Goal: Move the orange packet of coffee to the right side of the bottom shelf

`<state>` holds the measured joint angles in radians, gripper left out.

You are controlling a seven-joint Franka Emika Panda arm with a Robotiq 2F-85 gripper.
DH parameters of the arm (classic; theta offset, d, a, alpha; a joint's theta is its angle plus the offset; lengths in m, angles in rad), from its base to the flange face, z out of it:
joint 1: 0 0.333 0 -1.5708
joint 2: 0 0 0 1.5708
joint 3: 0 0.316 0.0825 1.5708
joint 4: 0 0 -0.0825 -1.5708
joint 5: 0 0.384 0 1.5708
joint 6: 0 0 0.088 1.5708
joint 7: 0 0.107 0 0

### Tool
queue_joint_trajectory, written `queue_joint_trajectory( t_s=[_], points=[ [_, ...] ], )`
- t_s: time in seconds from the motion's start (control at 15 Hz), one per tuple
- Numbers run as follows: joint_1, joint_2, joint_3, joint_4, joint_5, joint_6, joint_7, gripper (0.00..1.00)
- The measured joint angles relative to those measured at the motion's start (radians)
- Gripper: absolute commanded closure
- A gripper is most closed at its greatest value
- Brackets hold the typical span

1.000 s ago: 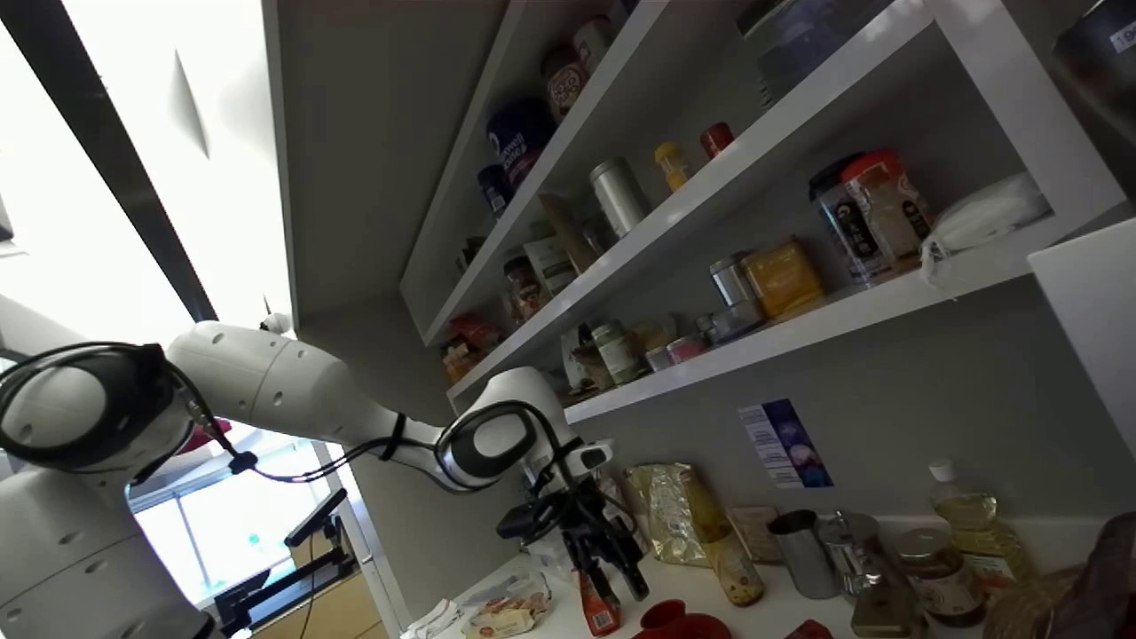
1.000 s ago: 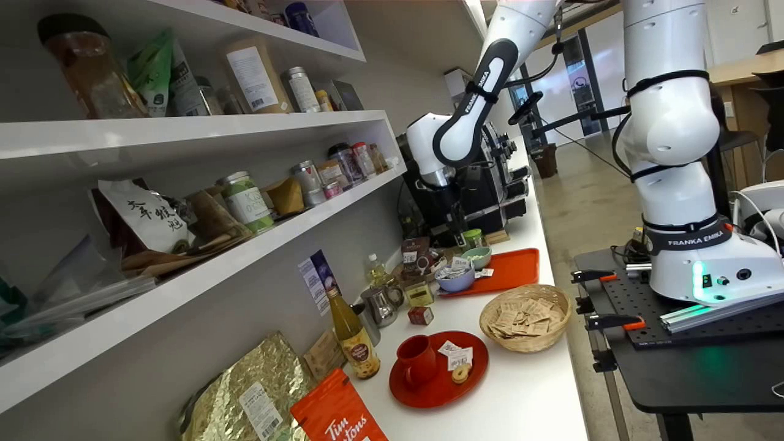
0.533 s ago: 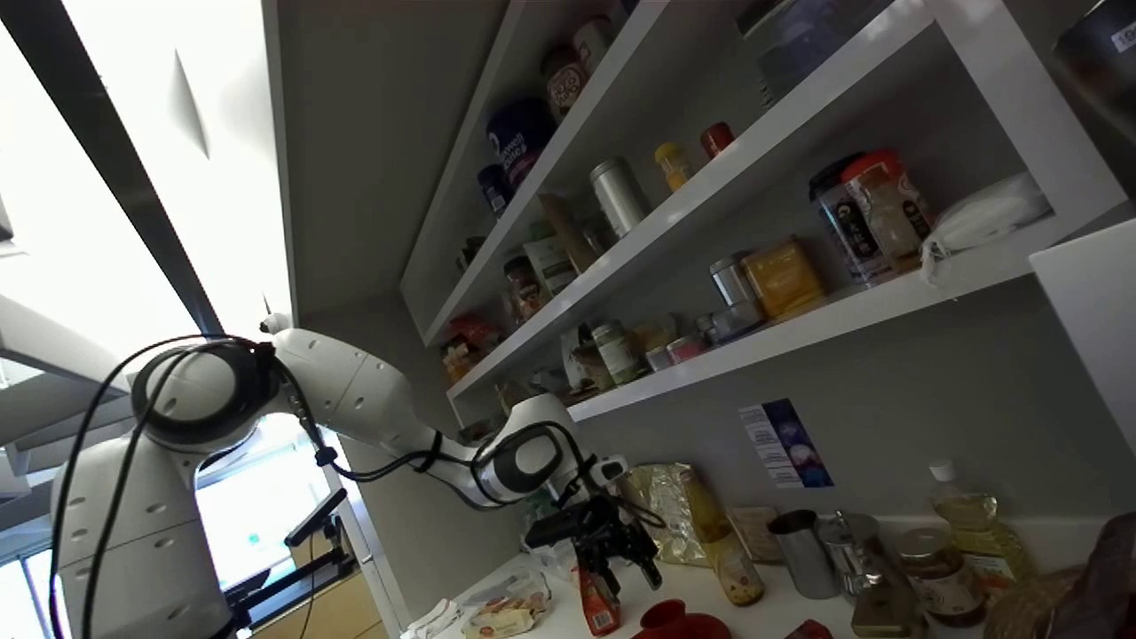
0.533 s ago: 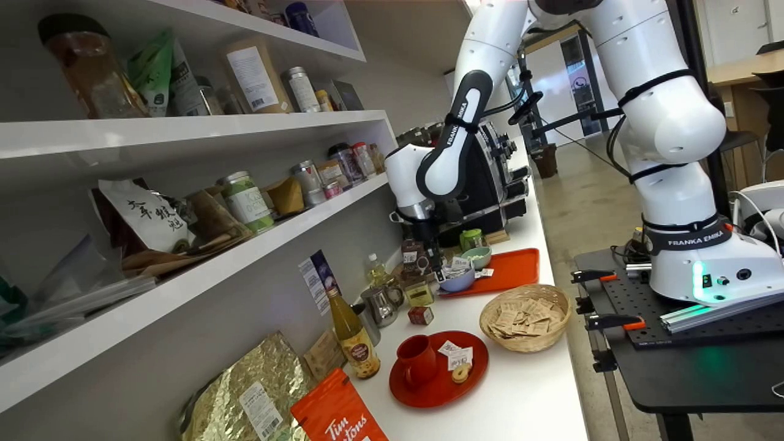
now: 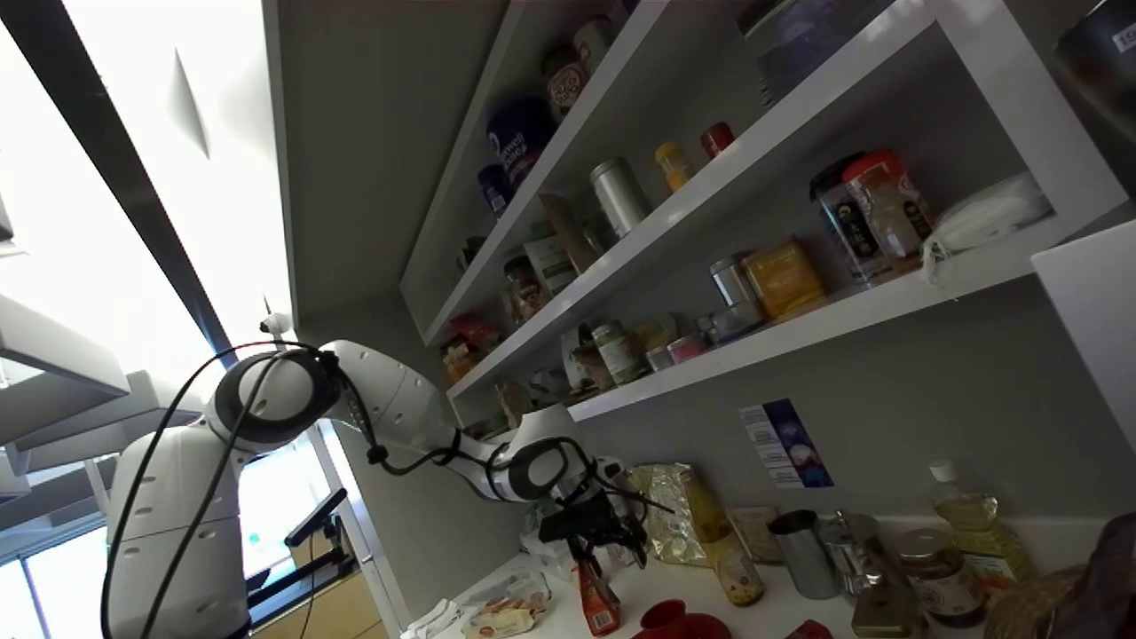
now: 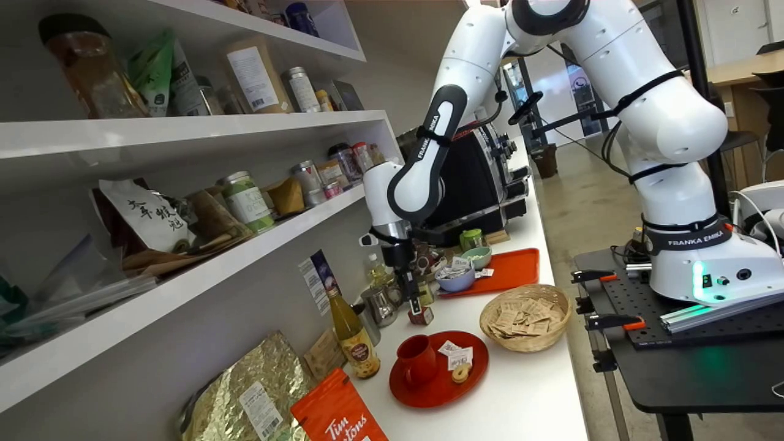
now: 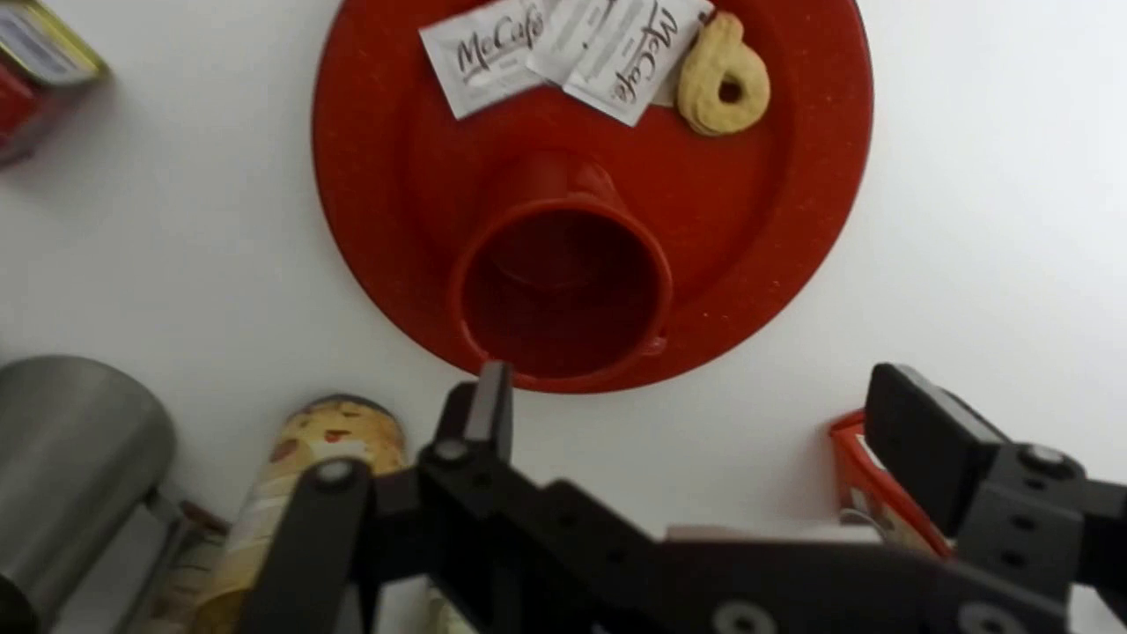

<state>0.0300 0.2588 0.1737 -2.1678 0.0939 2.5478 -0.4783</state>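
Nearest in an exterior view, one soft, orange-red rectangular coffee packet (image 6: 340, 410) with white lettering stands on the white bench (image 6: 533, 398), below the long, thick-edged white bottom shelf (image 6: 184, 286). Just left of it is one crumpled gold foil bag (image 6: 269, 367). The shelf carries one green-and-white cylindrical jar (image 6: 248, 201) and one white pouch (image 6: 147, 214) with black characters, among other goods. Slightly farther along the bench stands one tall yellow bottle (image 6: 354, 340); to its right lies one round red plate (image 6: 441, 398), bearing one red mug (image 6: 418, 361), one ring-shaped tan cookie (image 6: 461, 372) and, as the wrist view shows, at least three white paper sachets (image 7: 493, 53). Right of the plate, one round wicker basket (image 6: 527, 344) holds flat brown packets (image 6: 525, 315), too overlapped to count.

Beyond, the claw (image 7: 696, 387) hangs above the bench, its two black fingers (image 7: 920, 449) wide apart; in an exterior view it partly hides one small dark red box (image 6: 424, 317). Two grey steel vessels (image 6: 380, 306) stand left of it. Farther still are one blue bowl (image 6: 456, 283) and one pale green bowl (image 6: 482, 262) by one flat orange-red tray (image 6: 517, 267).
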Motion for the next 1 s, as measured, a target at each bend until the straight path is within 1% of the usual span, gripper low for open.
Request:
queue_joint_trajectory(
  t_s=[0.13,0.4,0.73,1.0],
  points=[
    [-0.013,0.039,0.042,0.033,0.071,0.002,-0.099,0.00],
    [-0.030,0.126,0.121,0.100,0.162,0.032,-0.227,0.00],
    [-0.044,0.215,0.239,0.132,0.256,0.139,-0.331,0.00],
    [-0.045,0.284,0.311,0.152,0.260,0.239,-0.364,0.00]
  ],
)
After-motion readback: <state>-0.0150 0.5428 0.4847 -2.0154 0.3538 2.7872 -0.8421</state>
